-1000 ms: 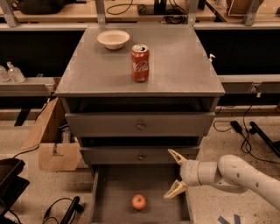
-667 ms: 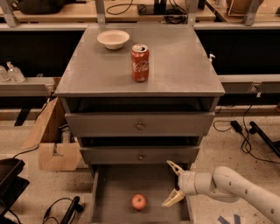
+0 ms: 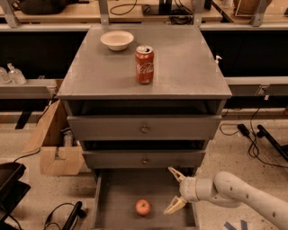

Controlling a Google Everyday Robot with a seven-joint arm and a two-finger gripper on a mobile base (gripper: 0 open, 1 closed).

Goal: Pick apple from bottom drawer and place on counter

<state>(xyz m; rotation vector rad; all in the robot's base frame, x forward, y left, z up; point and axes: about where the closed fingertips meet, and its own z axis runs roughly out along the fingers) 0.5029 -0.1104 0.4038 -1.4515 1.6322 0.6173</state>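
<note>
Lowering into the bottom drawer point(image 3: 118, 191), we are bringing our jaws, spread wide and empty, nearer the apple point(image 3: 143, 207) than a second ago; it is lying on the drawer floor just beside them, so grasping is becoming possible.

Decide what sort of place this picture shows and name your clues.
Probably a robotics lab: wooden workbenches behind a grey drawer cabinet, cables on the floor, and a gripper, fingers open, over the open bottom drawer near the apple.

"Coca-Cola" script on the red can point(image 3: 144, 65)
</note>
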